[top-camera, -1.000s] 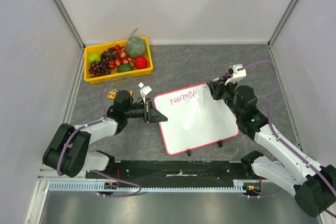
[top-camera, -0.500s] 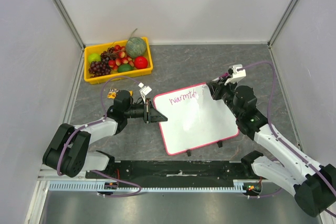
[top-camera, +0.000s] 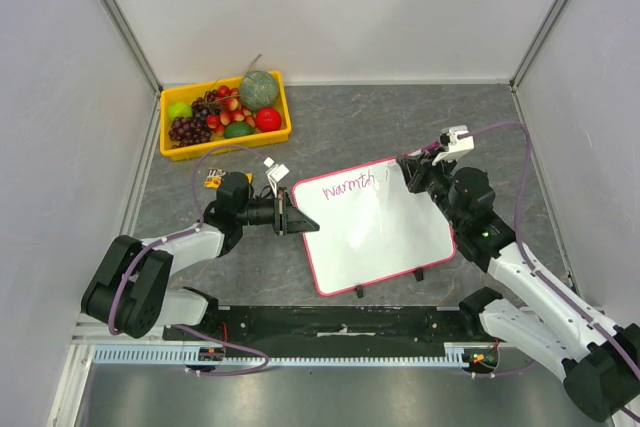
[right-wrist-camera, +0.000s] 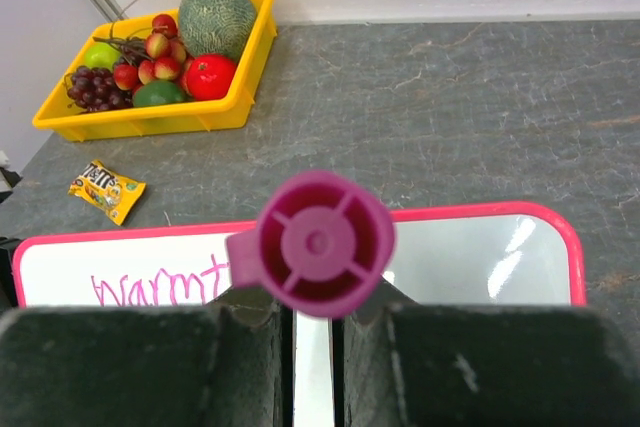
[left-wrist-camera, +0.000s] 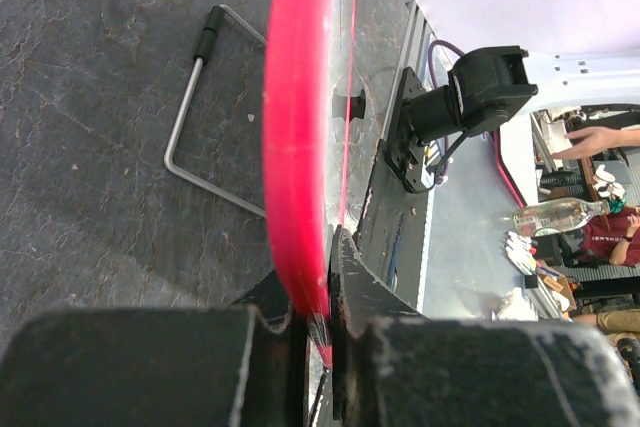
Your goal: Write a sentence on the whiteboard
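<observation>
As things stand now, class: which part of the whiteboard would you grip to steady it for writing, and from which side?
Its thin left rim, approached level from the left, one finger above and one below. The whiteboard sits propped on wire feet, leaving room underneath, and that edge is clear of the writing and the marker. The left gripper is shut on it there.

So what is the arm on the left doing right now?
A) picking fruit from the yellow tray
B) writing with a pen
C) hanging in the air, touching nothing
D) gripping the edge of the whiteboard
D: the left end effector is closed on the pink rim of the whiteboard.
</observation>
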Tool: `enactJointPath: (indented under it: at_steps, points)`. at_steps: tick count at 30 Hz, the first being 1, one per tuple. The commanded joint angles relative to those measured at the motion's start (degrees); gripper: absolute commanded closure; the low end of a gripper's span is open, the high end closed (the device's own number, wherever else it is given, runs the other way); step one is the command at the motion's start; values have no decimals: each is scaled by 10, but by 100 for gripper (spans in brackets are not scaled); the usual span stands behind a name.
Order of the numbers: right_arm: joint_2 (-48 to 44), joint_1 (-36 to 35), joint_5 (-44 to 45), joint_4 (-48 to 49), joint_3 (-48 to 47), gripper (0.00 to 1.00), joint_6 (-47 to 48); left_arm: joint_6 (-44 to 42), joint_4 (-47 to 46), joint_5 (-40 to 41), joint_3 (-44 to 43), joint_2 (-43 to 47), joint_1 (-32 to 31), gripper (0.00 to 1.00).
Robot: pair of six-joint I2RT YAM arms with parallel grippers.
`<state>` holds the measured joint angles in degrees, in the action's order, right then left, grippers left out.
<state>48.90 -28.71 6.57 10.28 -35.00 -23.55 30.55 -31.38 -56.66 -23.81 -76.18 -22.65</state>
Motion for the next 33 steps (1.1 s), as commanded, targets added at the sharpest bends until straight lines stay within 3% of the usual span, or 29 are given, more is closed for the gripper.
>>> enactJointPath:
  at_steps: [1,33]
  points:
    - [11,2,13,20,11,100,0,-121,23,36,17,-4,-11,98]
    - [-20,5,-1,-17,73,100,0,-122,24,36,17,-4,-10,98]
